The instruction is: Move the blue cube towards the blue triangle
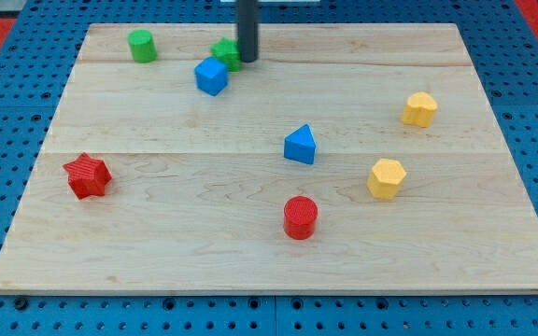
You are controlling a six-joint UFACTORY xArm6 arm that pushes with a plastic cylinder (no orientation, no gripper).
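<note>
The blue cube (211,76) sits near the view's top, left of centre. The blue triangle (300,146) lies near the board's middle, down and to the right of the cube. My tip (247,60) is just up and to the right of the blue cube, a small gap apart from it, right beside a green block (224,51) that it partly hides.
A green cylinder (141,45) stands at the top left. A red star (87,175) is at the left. A red cylinder (300,217) is below the triangle. Two yellow blocks (419,109) (387,177) are at the right. The wooden board (278,261) rests on a blue pegboard.
</note>
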